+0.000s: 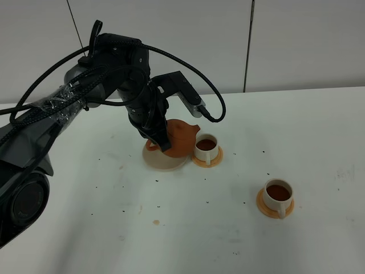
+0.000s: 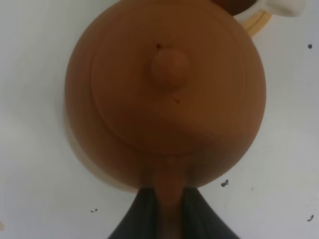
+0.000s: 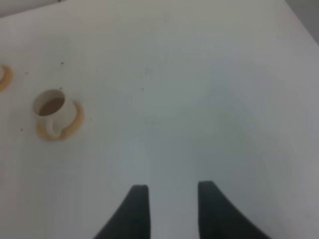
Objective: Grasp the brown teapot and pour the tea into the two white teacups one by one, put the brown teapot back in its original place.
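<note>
Teapot (image 2: 164, 94) lid knob (image 2: 170, 68), left wrist only

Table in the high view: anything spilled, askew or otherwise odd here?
Yes. Small dark specks are scattered across the white table, plus a brownish spot near the front, like tea drips. The brown teapot sits tilted over its beige saucer, handle clamped in the left gripper. Both teacups stand upright, holding tea.

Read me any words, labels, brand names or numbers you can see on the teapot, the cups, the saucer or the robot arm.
None can be read.
brown teapot: plain clay, no mark.
Two white teacups: plain.
Beige saucer: plain.
Left arm: black, no legible label.
</note>
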`<move>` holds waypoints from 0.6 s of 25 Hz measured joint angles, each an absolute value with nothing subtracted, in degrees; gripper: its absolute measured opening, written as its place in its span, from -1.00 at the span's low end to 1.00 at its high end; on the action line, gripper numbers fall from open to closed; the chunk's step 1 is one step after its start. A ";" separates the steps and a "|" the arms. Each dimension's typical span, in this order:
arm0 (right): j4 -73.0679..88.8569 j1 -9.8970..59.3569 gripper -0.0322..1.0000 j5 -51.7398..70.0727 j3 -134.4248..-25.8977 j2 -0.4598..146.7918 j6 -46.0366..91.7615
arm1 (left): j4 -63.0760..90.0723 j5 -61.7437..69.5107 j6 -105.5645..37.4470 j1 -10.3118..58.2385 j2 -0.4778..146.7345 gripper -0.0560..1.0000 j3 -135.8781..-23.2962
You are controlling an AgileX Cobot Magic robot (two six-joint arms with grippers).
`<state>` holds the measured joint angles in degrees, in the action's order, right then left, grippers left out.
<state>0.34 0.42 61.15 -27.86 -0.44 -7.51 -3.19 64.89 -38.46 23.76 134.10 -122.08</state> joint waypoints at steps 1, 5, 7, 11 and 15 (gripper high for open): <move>0.34 0.42 -0.48 61.15 -27.86 -0.44 -7.51 | -3.19 64.95 -38.33 23.61 134.10 -0.56 -122.08; 0.34 0.42 -0.48 61.15 -27.86 -0.44 -7.51 | -3.29 66.26 -38.07 22.94 134.10 -0.56 -122.08; 0.34 0.42 -0.48 61.15 -27.86 -0.44 -7.51 | -3.29 66.67 -38.01 22.44 134.10 -0.56 -122.08; 0.34 0.42 -0.48 61.15 -27.86 -0.44 -7.51 | -3.42 67.00 -37.96 22.03 134.10 -0.56 -122.08; 0.34 0.42 -0.48 61.15 -27.86 -0.44 -7.51 | -3.42 67.02 -37.96 21.26 134.10 -0.56 -122.08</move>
